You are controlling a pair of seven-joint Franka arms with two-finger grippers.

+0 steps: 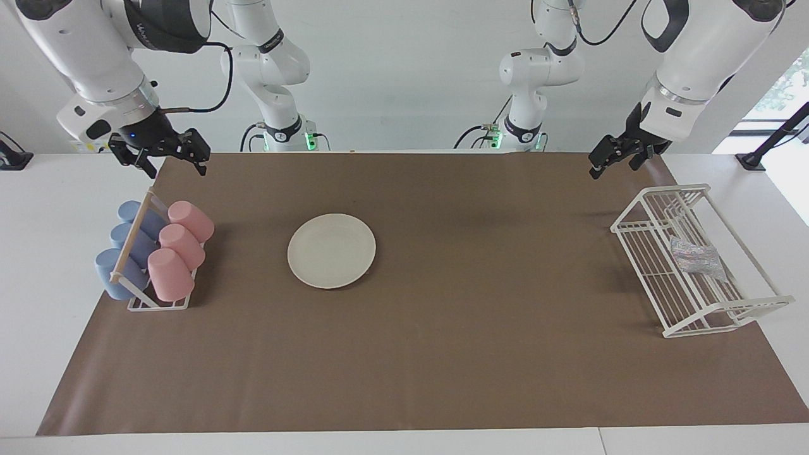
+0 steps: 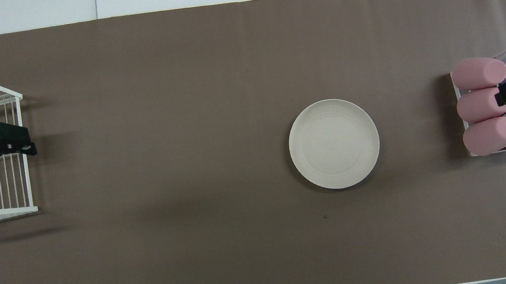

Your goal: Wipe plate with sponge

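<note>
One plate [image 1: 331, 251] mid-frame; one sponge [image 1: 695, 258] in the wire rack [image 1: 727, 316], right; six cups [image 1: 180, 243], left. Left gripper [image 1: 622, 156] and right gripper [image 1: 161, 155] spread wide, empty, up top.

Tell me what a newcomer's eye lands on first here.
The cream plate lies alone on the brown mat. Pink cups and blue cups fill a holder at the right arm's end; the sponge sits in a white wire rack at the left arm's end. Both grippers, left and right, hang open above the mat's short ends.
</note>
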